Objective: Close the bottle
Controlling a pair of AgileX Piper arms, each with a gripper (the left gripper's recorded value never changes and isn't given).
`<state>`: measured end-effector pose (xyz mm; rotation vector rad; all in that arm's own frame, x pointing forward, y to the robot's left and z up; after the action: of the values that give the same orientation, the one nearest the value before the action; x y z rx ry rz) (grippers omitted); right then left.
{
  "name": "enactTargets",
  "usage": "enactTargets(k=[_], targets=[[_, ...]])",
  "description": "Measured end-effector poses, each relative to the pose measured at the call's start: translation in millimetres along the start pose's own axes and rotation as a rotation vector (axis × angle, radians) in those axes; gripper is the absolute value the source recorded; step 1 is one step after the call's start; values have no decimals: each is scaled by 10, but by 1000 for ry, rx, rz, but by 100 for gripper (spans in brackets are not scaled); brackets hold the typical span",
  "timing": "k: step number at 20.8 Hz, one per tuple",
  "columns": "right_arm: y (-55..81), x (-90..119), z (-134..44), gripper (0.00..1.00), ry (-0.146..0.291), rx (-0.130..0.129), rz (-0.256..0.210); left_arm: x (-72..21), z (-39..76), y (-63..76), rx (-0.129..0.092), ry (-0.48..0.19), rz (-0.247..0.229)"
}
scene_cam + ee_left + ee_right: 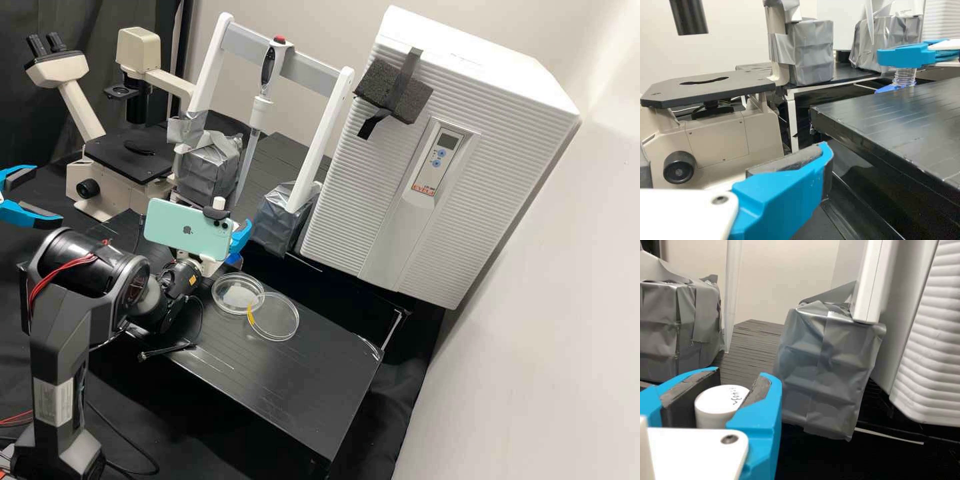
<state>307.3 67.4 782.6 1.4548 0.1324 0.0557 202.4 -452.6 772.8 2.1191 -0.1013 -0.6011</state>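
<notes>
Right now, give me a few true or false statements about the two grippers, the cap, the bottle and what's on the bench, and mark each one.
1. The right gripper grips a white cap. True.
2. The bottle is already capped. False: its threaded neck is bare, under the right gripper.
3. The left gripper is shut on a dish. False: it is open and holds nothing, near the microscope.
4. Two clear dishes lie on the black bench. True.
5. The pipette lies flat on the bench. False: it hangs upright from the white stand.
</notes>
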Motion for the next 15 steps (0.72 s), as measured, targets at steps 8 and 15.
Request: enactTargets(k=[8, 15], targets=[[-4, 29, -38, 0, -3, 11, -2, -2, -3, 3, 1, 2, 2], [-22, 6, -21, 0, -7, 10, -8, -2, -3, 3, 1, 2, 2]])
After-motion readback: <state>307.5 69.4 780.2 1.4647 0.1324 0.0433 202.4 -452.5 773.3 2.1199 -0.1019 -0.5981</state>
